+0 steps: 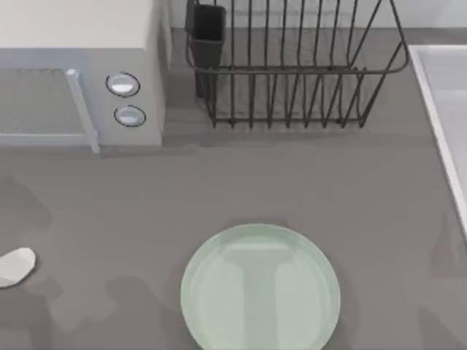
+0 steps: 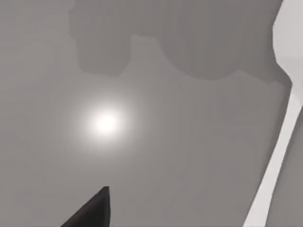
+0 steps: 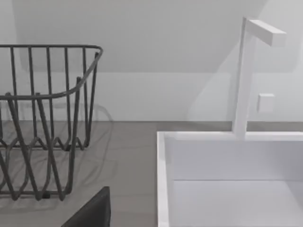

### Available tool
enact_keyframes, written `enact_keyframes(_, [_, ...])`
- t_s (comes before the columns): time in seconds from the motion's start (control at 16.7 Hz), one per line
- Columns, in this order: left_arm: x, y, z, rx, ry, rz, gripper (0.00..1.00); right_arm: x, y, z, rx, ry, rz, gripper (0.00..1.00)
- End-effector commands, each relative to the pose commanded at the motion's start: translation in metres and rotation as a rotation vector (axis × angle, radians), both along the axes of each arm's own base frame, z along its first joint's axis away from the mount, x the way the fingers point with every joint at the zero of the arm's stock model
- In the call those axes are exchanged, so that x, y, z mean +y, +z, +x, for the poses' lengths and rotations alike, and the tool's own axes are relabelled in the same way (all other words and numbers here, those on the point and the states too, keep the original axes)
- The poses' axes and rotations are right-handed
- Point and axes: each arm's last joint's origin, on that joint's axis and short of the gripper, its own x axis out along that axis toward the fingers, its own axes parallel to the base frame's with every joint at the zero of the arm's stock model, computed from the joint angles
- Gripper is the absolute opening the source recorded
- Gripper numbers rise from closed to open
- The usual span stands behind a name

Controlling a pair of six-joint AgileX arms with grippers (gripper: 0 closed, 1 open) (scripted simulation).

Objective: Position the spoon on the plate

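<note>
The pale green plate (image 1: 260,288) lies flat at the front middle of the grey table. The white spoon (image 1: 16,266) lies on the table at the far left edge, well apart from the plate; its oval bowl shows there and the handle runs out of the picture. In the left wrist view the spoon (image 2: 284,118) lies on the bare table, bowl and thin handle in sight, its end cut off. A dark part of my left gripper (image 2: 92,210) hangs above the table beside the spoon, not touching it. A dark part of my right gripper (image 3: 92,210) is near the sink.
A white microwave (image 1: 80,80) stands at the back left. A black wire dish rack (image 1: 292,65) with a dark cup holder sits at the back middle. A white sink (image 3: 227,179) with a faucet (image 3: 246,71) runs along the right edge.
</note>
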Motion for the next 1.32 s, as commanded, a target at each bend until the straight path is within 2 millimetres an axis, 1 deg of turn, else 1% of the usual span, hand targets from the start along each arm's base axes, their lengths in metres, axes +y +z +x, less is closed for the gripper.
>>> enact_keyframes(0.18, [0.017, -0.009, 0.018, 0.22, -0.12, -0.018, 1.0, 0.0, 0.0, 0.0, 0.0, 0.0, 0.0, 1.0])
enact_keyframes(0.36, [0.026, -0.017, 0.024, 0.349, -0.18, -0.05, 1.0, 0.0, 0.0, 0.0, 0.0, 0.0, 0.0, 1.0])
enact_keyframes(0.72, [0.026, -0.019, 0.024, 0.366, -0.191, -0.056, 1.0, 0.0, 0.0, 0.0, 0.0, 0.0, 0.0, 1.0])
enact_keyframes(0.78, [0.027, -0.023, 0.024, 0.368, -0.19, -0.057, 1.0, 0.0, 0.0, 0.0, 0.0, 0.0, 0.0, 1.0])
enact_keyframes(0.9, [0.028, -0.036, 0.026, 0.372, -0.188, -0.059, 1.0, 0.0, 0.0, 0.0, 0.0, 0.0, 0.0, 1.0])
enact_keyframes(1.2, [0.029, -0.092, 0.029, 0.356, -0.186, -0.051, 1.0, 0.0, 0.0, 0.0, 0.0, 0.0, 0.0, 1.0])
enact_keyframes(1.32, [0.029, -0.109, 0.026, 0.361, -0.187, -0.053, 1.0, 0.0, 0.0, 0.0, 0.0, 0.0, 0.0, 1.0])
